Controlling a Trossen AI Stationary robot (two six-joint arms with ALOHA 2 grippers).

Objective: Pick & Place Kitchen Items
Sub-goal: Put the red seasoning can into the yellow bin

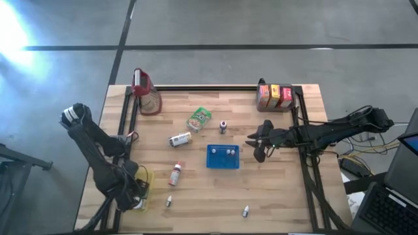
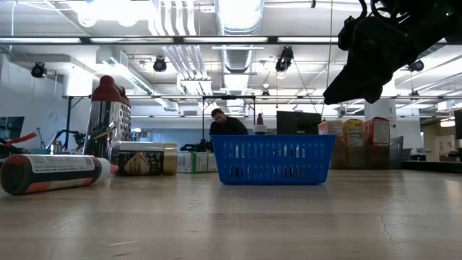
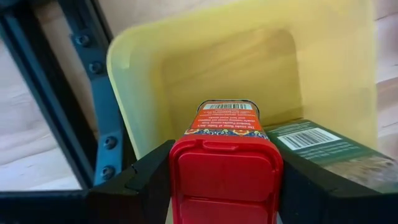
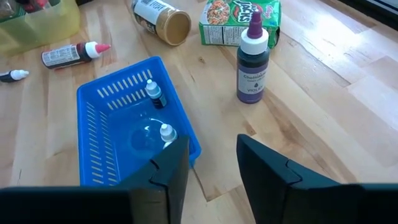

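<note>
My left gripper [image 3: 225, 177] is at the table's near left corner, pointing down over a yellow bin [image 3: 205, 43], shut on an orange tin with a red flip lid [image 3: 225, 124]. A green box [image 3: 323, 146] lies in the bin beside it. My right gripper [image 4: 212, 162] hangs open with nothing between its fingers, just right of the blue tray [image 4: 106, 143], which holds two tiny white-capped bottles [image 4: 163, 130]. A purple bottle [image 4: 252, 62] stands upright on the table beyond it. My left gripper pinches the tin at its red-lidded top end [image 3: 180, 168], one finger [image 3: 149, 177] on each of two opposite sides. The fingers come from above, pointing down. The tin hangs upright below them, barcode end [image 3: 227, 107] down inside the bin; whether it touches the floor I cannot tell.
A green packet [image 1: 199, 119], a jar on its side [image 1: 180, 139] and a red bottle lying flat [image 1: 175, 174] sit mid-table. Two tiny bottles [image 1: 169, 202] [image 1: 246, 211] lie near the front edge. Cartons [image 1: 275, 96] are at the far right, a red-topped grater [image 1: 145, 91] far left.
</note>
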